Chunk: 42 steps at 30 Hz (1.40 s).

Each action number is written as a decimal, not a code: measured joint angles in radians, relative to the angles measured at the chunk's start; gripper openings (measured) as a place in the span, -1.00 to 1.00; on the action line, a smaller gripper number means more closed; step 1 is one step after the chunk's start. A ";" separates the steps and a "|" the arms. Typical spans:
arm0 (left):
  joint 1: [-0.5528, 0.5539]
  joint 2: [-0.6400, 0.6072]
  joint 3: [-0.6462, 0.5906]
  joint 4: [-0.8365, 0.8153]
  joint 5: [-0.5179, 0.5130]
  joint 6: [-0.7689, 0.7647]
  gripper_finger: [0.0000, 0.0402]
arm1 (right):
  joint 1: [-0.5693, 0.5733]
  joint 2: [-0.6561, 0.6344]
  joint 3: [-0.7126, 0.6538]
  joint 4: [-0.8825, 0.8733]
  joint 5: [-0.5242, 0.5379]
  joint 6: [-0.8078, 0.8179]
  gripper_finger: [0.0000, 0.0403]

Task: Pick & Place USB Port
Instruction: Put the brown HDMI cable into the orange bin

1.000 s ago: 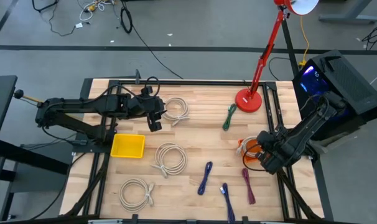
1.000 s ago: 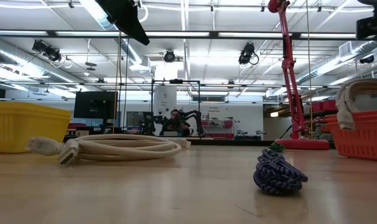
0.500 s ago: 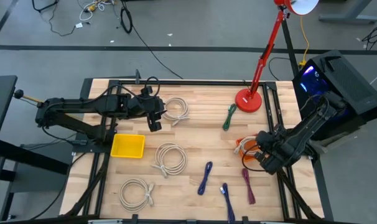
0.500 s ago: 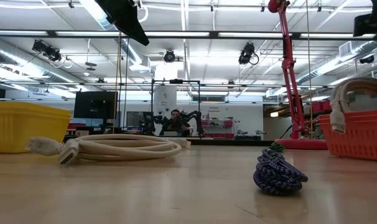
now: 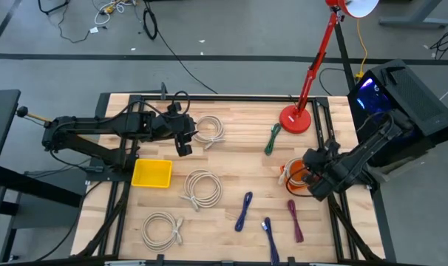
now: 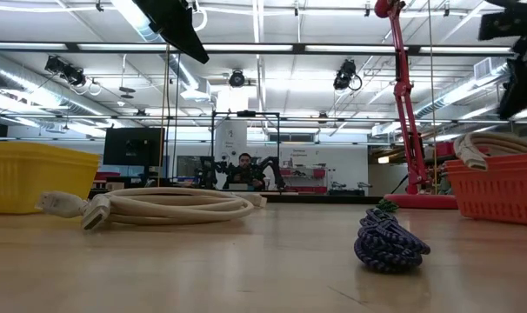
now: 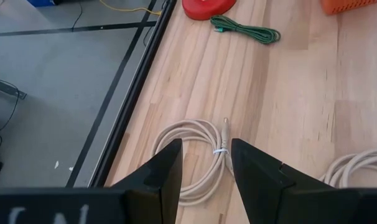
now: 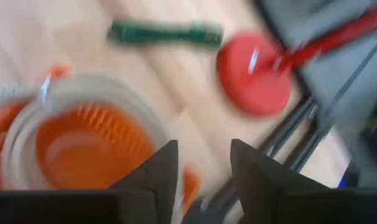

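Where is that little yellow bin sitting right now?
From above, the yellow bin sits on the table's left side, just below the left arm, with a coiled beige cable to its right. The table-level camera shows it at the far left edge.

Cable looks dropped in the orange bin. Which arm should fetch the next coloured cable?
Right, probably. The right gripper is open above the orange basket, with the purple cable and maroon cable nearby. The left gripper, also open, hovers over a beige cable at the table's far-left side.
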<state>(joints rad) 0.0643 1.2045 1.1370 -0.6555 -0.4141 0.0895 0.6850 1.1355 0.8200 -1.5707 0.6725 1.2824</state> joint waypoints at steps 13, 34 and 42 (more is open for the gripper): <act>0.001 0.000 0.000 0.018 0.000 0.008 -0.29 | -0.318 -0.049 0.121 0.629 0.505 -0.836 -0.17; 0.211 0.314 -0.192 0.282 0.110 0.396 -0.29 | -0.741 -0.005 -0.010 1.567 -0.329 -1.497 -0.17; 0.377 0.475 -0.193 0.365 0.268 0.427 -0.29 | -0.740 -0.005 -0.148 1.802 -0.386 -1.474 -0.17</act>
<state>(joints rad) 0.4413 1.6799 0.9440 -0.2901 -0.1461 0.5160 -0.0551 1.1305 0.6718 0.2308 0.2865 -0.1913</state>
